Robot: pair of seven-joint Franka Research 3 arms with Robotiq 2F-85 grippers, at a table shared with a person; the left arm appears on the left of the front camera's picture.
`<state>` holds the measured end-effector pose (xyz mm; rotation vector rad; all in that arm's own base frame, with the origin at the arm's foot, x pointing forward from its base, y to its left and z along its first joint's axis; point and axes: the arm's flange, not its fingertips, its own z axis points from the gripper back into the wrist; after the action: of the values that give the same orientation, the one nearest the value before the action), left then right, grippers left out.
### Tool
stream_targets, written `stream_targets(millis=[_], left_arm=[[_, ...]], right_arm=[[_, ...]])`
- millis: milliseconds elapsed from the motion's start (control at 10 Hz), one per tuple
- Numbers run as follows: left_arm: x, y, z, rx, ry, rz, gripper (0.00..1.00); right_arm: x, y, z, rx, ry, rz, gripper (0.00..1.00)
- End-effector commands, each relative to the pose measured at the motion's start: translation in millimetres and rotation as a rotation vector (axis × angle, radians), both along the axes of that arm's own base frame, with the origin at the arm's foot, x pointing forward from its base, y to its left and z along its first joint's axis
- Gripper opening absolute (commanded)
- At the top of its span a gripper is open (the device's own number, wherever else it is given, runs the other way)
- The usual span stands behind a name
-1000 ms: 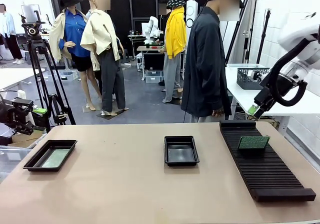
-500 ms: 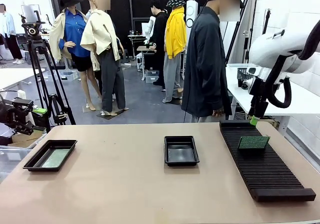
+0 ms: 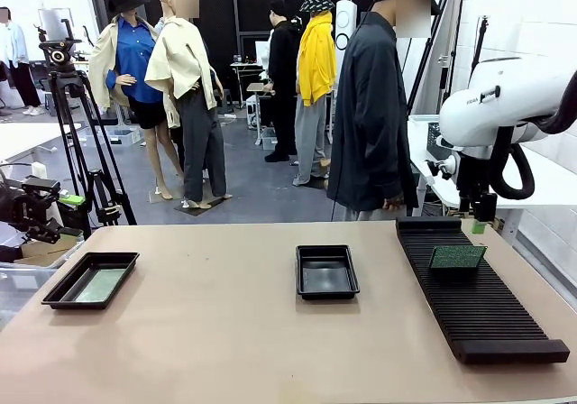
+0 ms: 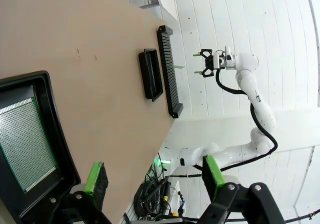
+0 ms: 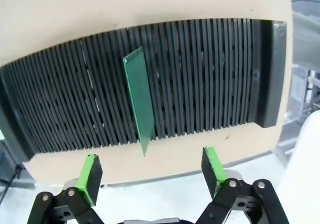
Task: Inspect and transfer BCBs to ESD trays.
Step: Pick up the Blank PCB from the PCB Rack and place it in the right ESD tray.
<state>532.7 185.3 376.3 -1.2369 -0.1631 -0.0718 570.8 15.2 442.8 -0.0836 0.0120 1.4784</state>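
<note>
One green BCB stands on edge in a slot of the long black ribbed rack. My right gripper hangs open above it, nothing between its fingers. From the front, this gripper sits over the rack's far end, just behind the BCB. Another BCB lies flat in the left ESD tray, with my open left gripper beside that tray. In the front view this tray holds the BCB, and the middle ESD tray holds nothing.
A person in a dark jacket stands at the far side of the table, near the rack. A camera tripod stands off the table's left corner. A white side table with a dark mesh basket lies behind the right arm.
My right arm has swung in from the right, and its gripper has turned to point down over the rack's far end. The boards and trays have not moved.
</note>
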Motion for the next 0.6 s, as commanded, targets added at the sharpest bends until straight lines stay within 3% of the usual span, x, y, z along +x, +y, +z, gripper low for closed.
stream_targets(millis=[0,500], left_arm=[[-2,-1,2,-0.017,-0.006,0.011,1.00],[-2,-1,2,-0.017,-0.006,0.011,1.00]], right_arm=[[-7,-1,-14,-0.016,-0.031,0.045,1.00],[-1,2,-51,0.092,-0.005,0.011,1.00]])
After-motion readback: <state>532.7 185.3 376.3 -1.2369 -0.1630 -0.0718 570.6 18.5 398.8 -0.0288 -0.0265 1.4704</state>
